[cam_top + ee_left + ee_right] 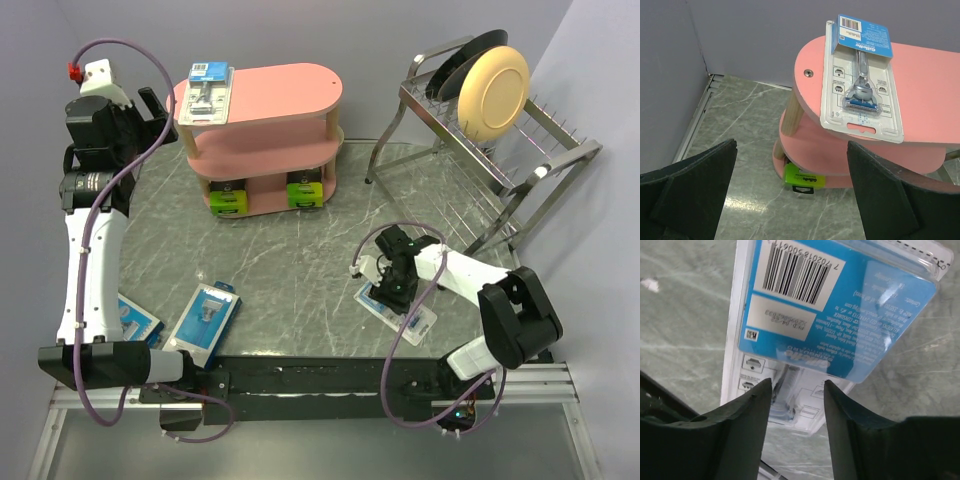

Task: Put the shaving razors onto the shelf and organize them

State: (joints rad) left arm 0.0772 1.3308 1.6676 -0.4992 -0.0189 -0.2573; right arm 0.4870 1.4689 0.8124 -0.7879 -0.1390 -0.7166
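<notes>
Top external: one clear blister pack (208,92) lies on the top board of the pink shelf (290,85), upper left of frame. The right gripper (390,290) sits low over a second blister pack (412,320) on the table, lower right.
Left wrist: the left gripper (791,150) gapes wide, empty.
Right wrist: the fingers (740,430) straddle the second blister pack narrowly; whether they actually pinch it, I cannot tell.

The left arm (90,275) and right arm (465,272) are built of white links with black joints; purple cables (125,42) are looped alongside; the fingers (695,185) are black.

The left arm (90,270) half hides a blue-carded pack (141,322); the right gripper (797,390) covers part of a blister pack (840,315)
</notes>
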